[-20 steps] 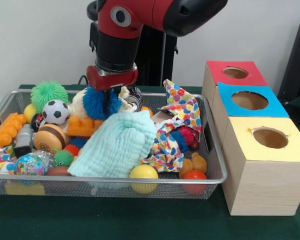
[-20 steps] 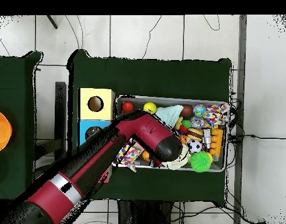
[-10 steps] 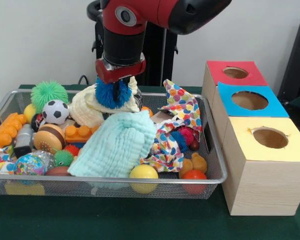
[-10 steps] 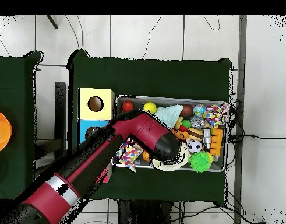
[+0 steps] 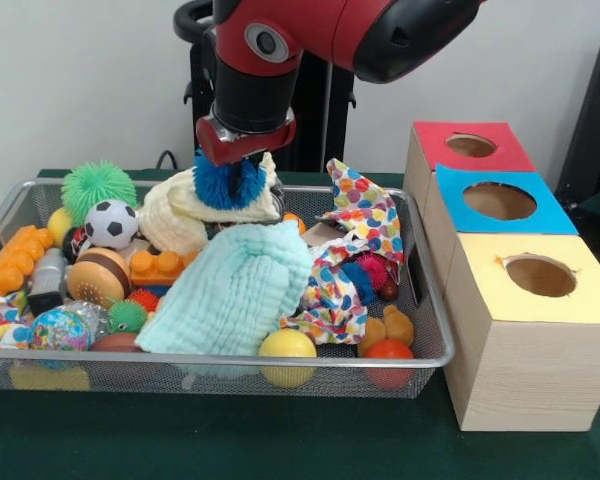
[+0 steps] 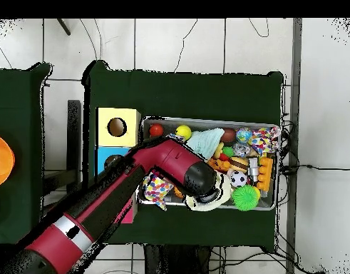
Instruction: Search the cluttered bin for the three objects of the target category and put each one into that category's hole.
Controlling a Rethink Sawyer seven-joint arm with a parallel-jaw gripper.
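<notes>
1. Nearest the camera, on the green tabletop (image 5: 280, 440), the wire bin (image 5: 220, 372) serves as landmark; a yellow ball (image 5: 287, 346) and a red ball (image 5: 388, 351) lie against its front wall.
2. Just behind the front wall, a mint cloth (image 5: 235, 290) drapes over the middle of the bin.
3. Right of the bin stand three wooden boxes: the yellow-topped box (image 5: 535, 330) nearest, the blue-topped box (image 5: 500, 205) behind it, the red-topped box (image 5: 467, 148) farthest, each with a round hole.
4. In the bin's left part sit a soccer ball (image 5: 111, 223) and a green spiky ball (image 5: 98, 186).
5. Above the bin's back half, the pincer (image 5: 230, 178) is clenched on a blue spiky ball (image 5: 227, 186), held just over a cream cloth (image 5: 195, 210).
</notes>
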